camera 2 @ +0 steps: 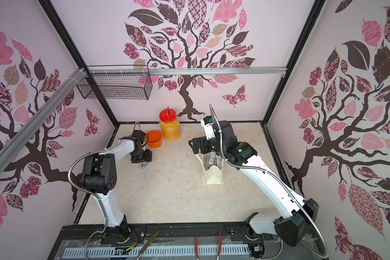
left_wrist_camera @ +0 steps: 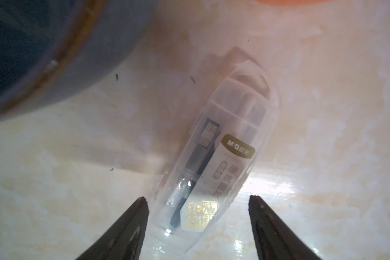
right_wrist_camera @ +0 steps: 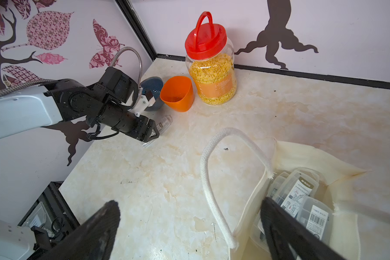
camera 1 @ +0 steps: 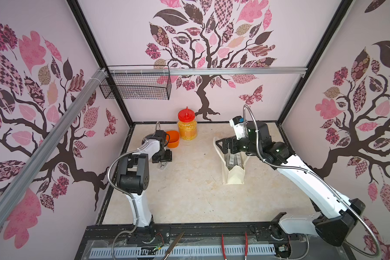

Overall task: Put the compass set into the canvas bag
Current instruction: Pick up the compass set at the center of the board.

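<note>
The left gripper hung low over the worktop with its jaws parted wide and nothing yet clamped. The compass set, a clear plastic case lying flat, had its near end between the two fingers, closer to one of them. Its long axis ran away from the gripper at a slight slant, so the jaws faced its narrow width. Judged from that, a close would need little more than a small turn to square up.

A blue-grey bowl and the orange cup stood just beyond the case.

The left arm was plainly the nearer one. The right gripper stood fully open and empty at the canvas bag, both fingers above its mouth. The bag stood upright, well apart across the worktop, with other clear cases already in it.
</note>
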{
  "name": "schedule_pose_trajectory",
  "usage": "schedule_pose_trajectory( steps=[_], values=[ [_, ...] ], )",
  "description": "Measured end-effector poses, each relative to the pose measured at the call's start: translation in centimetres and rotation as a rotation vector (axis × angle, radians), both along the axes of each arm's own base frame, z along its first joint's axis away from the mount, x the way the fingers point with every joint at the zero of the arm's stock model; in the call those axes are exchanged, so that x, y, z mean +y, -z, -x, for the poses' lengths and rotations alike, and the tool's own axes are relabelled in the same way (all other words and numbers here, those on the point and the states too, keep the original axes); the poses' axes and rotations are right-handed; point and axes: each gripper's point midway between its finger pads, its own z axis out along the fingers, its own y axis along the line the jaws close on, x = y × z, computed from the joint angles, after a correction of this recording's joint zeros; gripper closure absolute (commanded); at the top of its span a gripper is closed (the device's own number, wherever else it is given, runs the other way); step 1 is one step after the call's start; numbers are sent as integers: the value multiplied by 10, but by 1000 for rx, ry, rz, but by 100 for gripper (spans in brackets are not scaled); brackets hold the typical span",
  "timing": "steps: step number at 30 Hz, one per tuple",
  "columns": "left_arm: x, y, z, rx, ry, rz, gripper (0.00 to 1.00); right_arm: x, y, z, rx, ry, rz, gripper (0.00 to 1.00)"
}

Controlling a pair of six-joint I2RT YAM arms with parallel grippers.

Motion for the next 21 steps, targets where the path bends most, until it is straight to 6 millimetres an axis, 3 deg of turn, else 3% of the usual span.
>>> schedule_pose_trajectory(
  steps=[6,21],
  values=[
    [-2,10,3,30,-2,9,34,1,-1,0,-1,-3,-3,0],
    [-10,16,-4,48,-31,-13,39,1,0,2,4,-10,-9,0]
  ],
)
